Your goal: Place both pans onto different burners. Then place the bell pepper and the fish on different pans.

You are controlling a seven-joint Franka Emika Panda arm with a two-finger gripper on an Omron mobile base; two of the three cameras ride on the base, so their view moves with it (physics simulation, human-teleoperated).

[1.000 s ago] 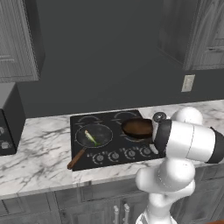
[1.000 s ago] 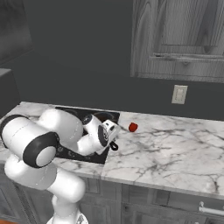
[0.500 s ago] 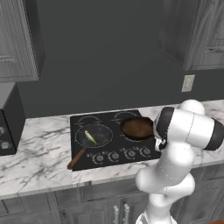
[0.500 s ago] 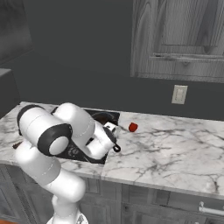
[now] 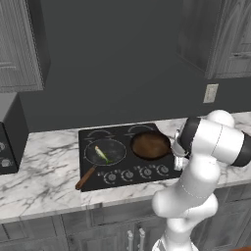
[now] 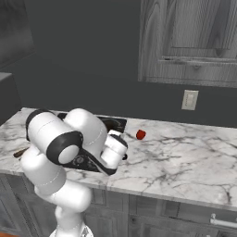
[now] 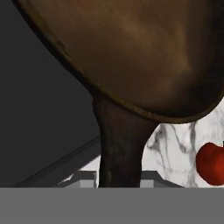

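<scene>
We count two pans on the cooktop [image 5: 147, 169]: one black pan [image 5: 105, 151] with a wooden handle on its left side, and one brown pan [image 5: 150, 145] on its right side. One fish [image 5: 102, 154] lies in the black pan. One bell pepper [image 6: 140, 134] sits on the bench [image 6: 185, 152], just right of the cooktop. We see four knobs along the cooktop's front edge.

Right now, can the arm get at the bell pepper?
Probably yes. The bell pepper sits alone on bare marble counter just right of the cooktop, beside the brown pan. The hand view looks past that pan's handle with the pepper close by and nothing over it.
</scene>
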